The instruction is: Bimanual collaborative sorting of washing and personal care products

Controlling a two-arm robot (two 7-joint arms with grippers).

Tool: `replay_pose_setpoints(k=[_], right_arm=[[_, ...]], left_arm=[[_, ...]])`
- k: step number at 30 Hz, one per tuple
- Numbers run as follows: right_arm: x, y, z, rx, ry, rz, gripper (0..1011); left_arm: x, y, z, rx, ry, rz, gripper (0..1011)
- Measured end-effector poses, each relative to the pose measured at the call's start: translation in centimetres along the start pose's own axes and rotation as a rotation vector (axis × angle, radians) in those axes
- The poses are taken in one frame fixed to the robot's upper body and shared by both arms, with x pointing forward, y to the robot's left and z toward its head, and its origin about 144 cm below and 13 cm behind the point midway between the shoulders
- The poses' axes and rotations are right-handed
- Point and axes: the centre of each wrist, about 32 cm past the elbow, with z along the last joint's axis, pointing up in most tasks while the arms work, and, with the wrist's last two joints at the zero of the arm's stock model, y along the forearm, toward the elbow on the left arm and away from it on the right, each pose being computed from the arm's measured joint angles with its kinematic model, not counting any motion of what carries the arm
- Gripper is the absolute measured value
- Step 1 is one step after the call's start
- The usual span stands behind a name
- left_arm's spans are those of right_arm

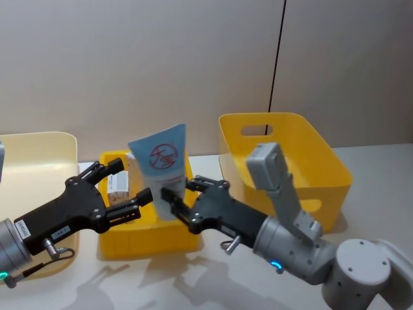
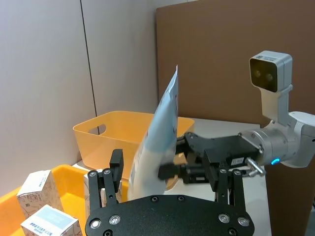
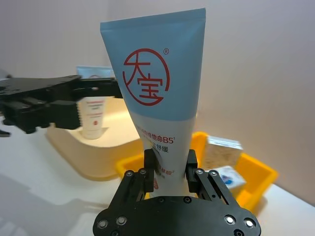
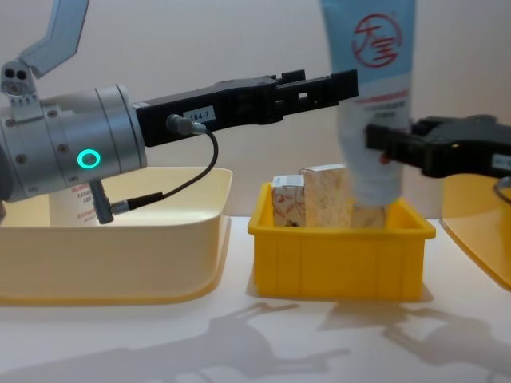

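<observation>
Pinches light-blue tube [image 1: 161, 161] low in right gripper [image 3: 170, 164]; holds left gripper [image 1: 132, 181] wide at 9 o'clock. Risks toppling on mistimed release.

Standing upright, crimped end up, lower end clear of the small yellow bin [image 4: 335, 259]: a light-blue tube [image 1: 162, 169] showing a red round logo and red text, being pinched low down by the right hand [image 3: 170, 164]. Sitting in that bin, also upright: small white cartons [image 4: 323, 195] with reddish-beige print.
</observation>
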Motion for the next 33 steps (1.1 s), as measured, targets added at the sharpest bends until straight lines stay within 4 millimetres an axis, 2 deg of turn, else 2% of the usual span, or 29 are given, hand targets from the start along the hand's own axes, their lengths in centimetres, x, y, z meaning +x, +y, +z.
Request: replay_pose_setpoints(k=[19,33], right_arm=[[2.7,-3.6,1.0,0.087,-0.072,-0.296,358],[6.0,-4.5,2.1,0.146,-0.122,-0.53,358]], left_arm=[[0.0,0.0,0.0,0.0,0.0,0.0,1002],[0.0,0.0,0.0,0.0,0.0,0.0,1002]])
